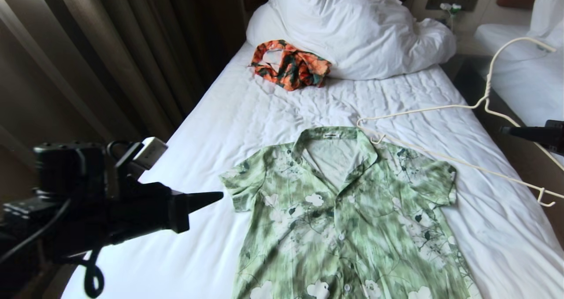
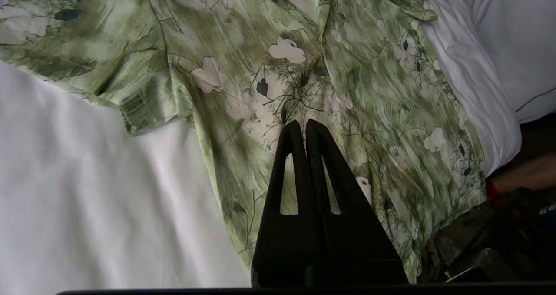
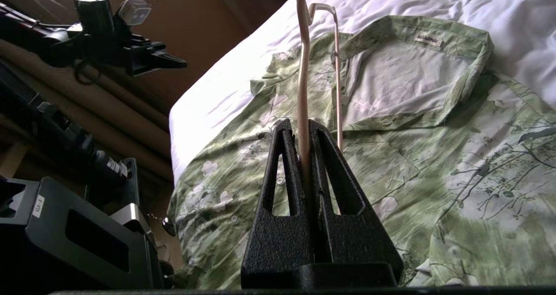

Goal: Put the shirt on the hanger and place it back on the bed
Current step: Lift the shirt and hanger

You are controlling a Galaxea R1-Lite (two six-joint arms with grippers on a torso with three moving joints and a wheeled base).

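Note:
The light green flowered shirt [image 1: 343,219] lies flat and face up on the bed [image 1: 246,114], collar toward the pillows. My right gripper [image 1: 504,130] reaches in from the right edge and is shut on the cream wire hanger [image 1: 462,163]. In the right wrist view the wire [image 3: 302,69] runs straight up between the shut fingers of that gripper [image 3: 299,123]. One hanger end rests by the shirt's collar, and the hook rises to the upper right. My left gripper [image 1: 220,196] hovers shut and empty by the shirt's left sleeve. The left wrist view shows it [image 2: 302,123] above the shirt's front [image 2: 243,69].
An orange-and-dark-green garment [image 1: 291,65] lies crumpled against the white duvet [image 1: 352,26] at the bed's head. Brown curtains [image 1: 110,48] hang along the left side. A second white bed [image 1: 528,79] stands to the right across a dark gap [image 1: 467,74].

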